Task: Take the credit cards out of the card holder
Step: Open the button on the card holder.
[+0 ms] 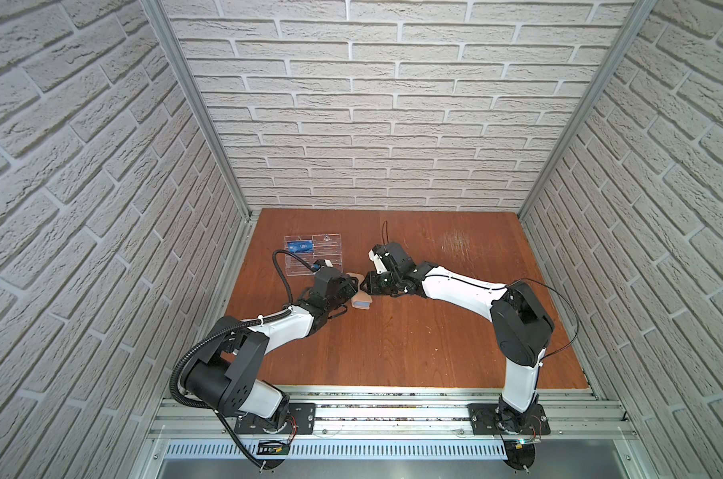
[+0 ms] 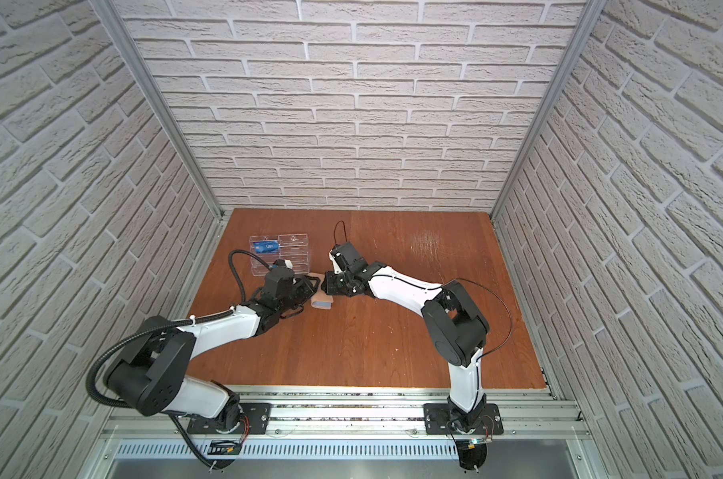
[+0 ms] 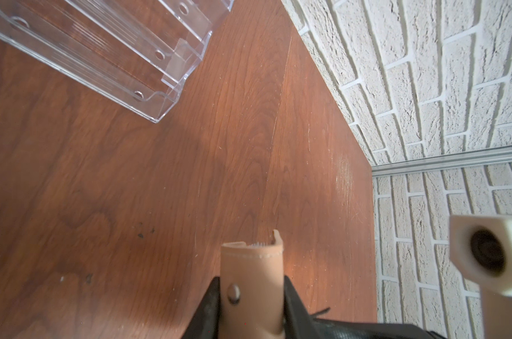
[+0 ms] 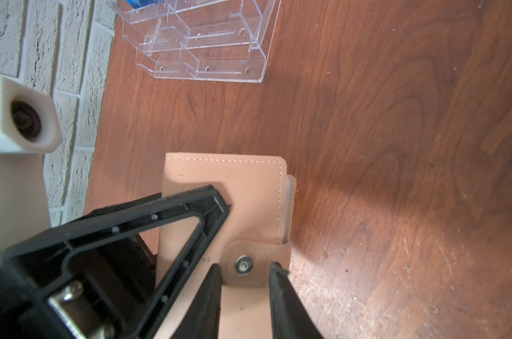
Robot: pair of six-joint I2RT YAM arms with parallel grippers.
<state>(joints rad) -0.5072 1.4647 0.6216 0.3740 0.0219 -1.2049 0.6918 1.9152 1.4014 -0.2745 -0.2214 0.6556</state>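
Card holder [image 3: 252, 261] clamped by left gripper [image 3: 252, 281]; fastened strap [image 4: 268, 252] straddled by part-open, empty right gripper [image 4: 244, 271]; one credit card [image 1: 303, 247] in rack [image 1: 328, 259] beyond left gripper; rest judged unextracted

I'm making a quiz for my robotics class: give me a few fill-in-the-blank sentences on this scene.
The left tool clamps the tan leather card holder, while the right tool straddles its strap's metal ___.
The clear acrylic tiered rack holds one visible thin plastic credit card, coloured ___.
The rack stands on a brown tabletop made of ___.
Missing words: snap, blue, wood.
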